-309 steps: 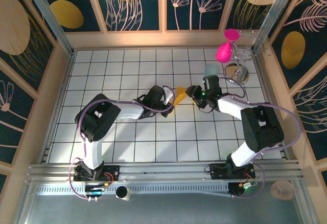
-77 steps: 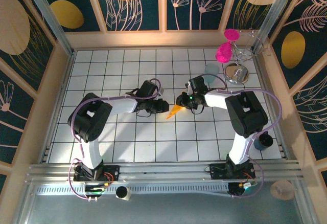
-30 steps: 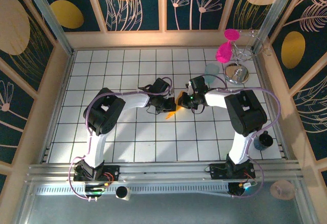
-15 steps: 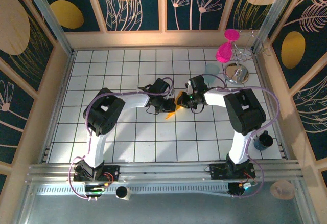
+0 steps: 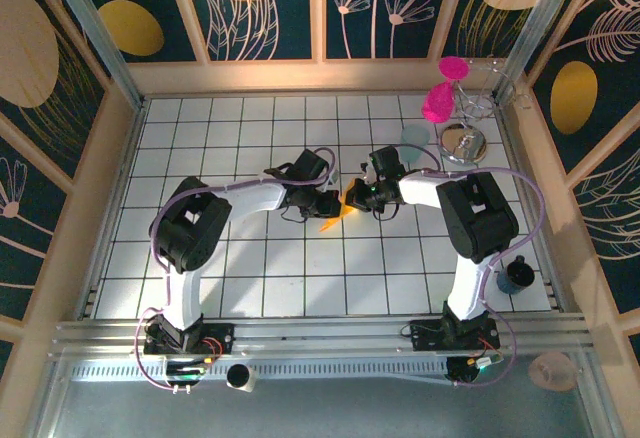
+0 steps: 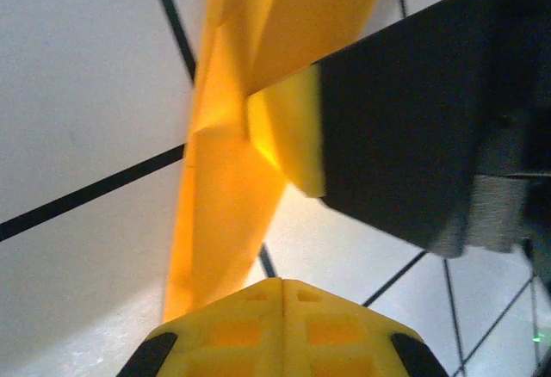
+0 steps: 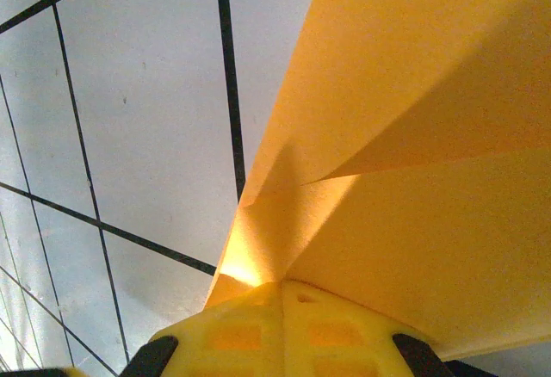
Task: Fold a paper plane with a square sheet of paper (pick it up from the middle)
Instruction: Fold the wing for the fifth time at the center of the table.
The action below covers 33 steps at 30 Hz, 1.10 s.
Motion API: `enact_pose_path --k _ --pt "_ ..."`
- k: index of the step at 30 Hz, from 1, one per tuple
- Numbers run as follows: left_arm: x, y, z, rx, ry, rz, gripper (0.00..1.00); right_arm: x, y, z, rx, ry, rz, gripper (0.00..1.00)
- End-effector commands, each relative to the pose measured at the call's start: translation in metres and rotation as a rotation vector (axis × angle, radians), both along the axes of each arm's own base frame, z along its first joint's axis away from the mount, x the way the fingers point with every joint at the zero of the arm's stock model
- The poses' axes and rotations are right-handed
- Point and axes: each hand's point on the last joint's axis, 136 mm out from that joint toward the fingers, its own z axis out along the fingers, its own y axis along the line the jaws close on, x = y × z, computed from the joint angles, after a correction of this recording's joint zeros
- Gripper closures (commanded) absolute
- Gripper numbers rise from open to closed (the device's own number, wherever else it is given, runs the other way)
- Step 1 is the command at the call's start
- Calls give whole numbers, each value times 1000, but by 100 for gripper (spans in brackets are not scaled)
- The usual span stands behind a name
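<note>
The square sheet of paper (image 5: pixel 341 209) is folded into a narrow orange-yellow pointed shape and lies on the white tiles between the two grippers. In the right wrist view its creased layers (image 7: pixel 405 136) run straight into the closed seam of my right gripper (image 7: pixel 284 284), which is shut on it. My left gripper (image 6: pixel 282 282) is shut, its yellow tips resting over the lower end of the folded strip (image 6: pixel 222 213); I cannot tell whether it pinches the paper. From above, the left gripper (image 5: pixel 327 201) and right gripper (image 5: pixel 360 196) nearly touch.
A pale teal cup (image 5: pixel 415 136), a shiny round metal dish (image 5: pixel 463 144) and pink pieces on a wire stand (image 5: pixel 437 104) sit at the back right. A dark cup (image 5: pixel 515 276) stands by the right arm's base. Wooden walls (image 5: pixel 120 148) ring the tiled floor.
The left arm's elbow has swung a little to the left. Both grippers and the folded paper stay almost where they were, and the right one has closed.
</note>
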Motion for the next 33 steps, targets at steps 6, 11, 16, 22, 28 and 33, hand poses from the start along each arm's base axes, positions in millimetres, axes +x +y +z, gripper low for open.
enact_pose_path --k 6,11,16,22,28,33 --pt "-12 -6 -17 3 76 -25 100 -18 -25 -42 -119 124 -47 93" --pt "-11 0 -30 59 82 -25 100 -18 -25 -43 -116 126 -48 93" --pt "-12 13 -45 138 79 -33 100 -20 -27 -45 -127 133 -48 93" --pt "-21 24 -59 194 96 -59 100 -22 -29 -49 -141 141 -44 94" --pt "-38 34 -63 190 136 -55 100 -22 -33 -54 -163 150 -50 94" --pt "-58 46 -63 178 185 -14 100 -22 -35 -57 -177 160 -52 94"
